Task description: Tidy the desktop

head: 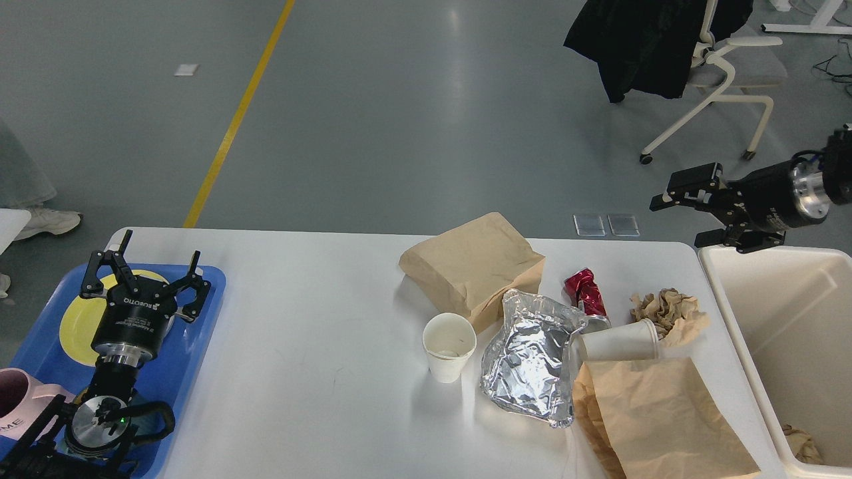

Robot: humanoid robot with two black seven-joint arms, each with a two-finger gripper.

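The white desktop [313, 293] holds a folded brown paper bag [472, 266], an upright white paper cup [448, 346], crumpled silver foil [532, 359], a crushed red can [586, 291], a white cup lying on its side [616, 342], a crumpled brown paper wad [669, 311] and a flat brown paper bag [659, 419]. My left gripper [143, 263] is open and empty above the blue tray [200, 313]. My right gripper [689, 213] is open and empty, raised at the right, above the far corner of the cream-white bin [765, 293].
The blue tray holds a yellow plate [73, 322] and a pink mug [16, 406]. The bin has a paper wad [802, 442] at its bottom. A white chair [725, 73] with a black garment stands on the floor behind the table. A person's shoe [46, 223] is at far left.
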